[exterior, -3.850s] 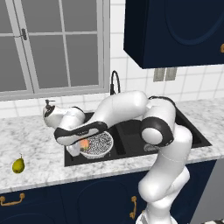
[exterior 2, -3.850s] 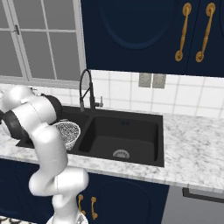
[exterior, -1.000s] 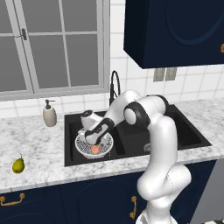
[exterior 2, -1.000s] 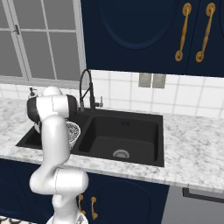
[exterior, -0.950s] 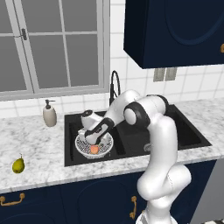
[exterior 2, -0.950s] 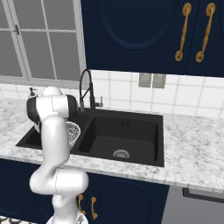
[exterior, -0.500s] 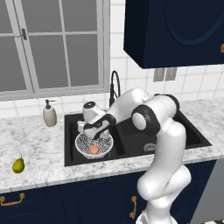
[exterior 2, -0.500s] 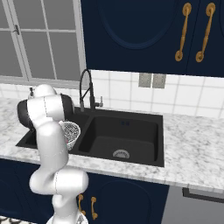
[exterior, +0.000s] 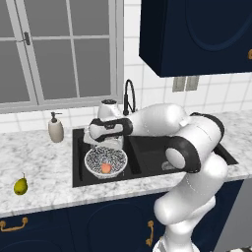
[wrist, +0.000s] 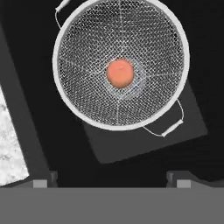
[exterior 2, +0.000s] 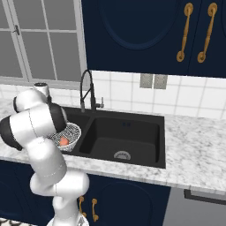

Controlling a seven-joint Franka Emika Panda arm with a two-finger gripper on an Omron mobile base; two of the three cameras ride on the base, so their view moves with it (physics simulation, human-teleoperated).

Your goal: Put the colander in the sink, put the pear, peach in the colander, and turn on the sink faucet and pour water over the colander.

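Note:
The white perforated colander (exterior: 93, 165) sits in the left basin of the black sink (exterior: 78, 160). The orange-pink peach (exterior: 106, 168) lies in its middle. My gripper (exterior: 105, 146) hangs open a little above the colander, holding nothing. The hand view looks straight down on the colander (wrist: 87, 52) and the peach (wrist: 120, 73), with my gripper (wrist: 111, 180) spread wide at the bottom. The yellow-green pear (exterior: 20, 185) stands on the marble counter, far left. The black gooseneck sink faucet (exterior: 129, 96) rises behind the sink. From the right, my arm partly covers the colander (exterior 2: 73, 130) but not the peach (exterior 2: 64, 141).
A white soap dispenser (exterior: 55, 129) stands on the counter left of the sink. The right basin (exterior 2: 128, 132) holds only its silver drain (exterior 2: 122, 155). Dark wall cabinets (exterior: 197, 34) hang over the right side. A window (exterior: 59, 49) is behind the counter.
The peach has been let go and lies in the colander. My hand has risen above the colander, and the forearm has swung up and back.

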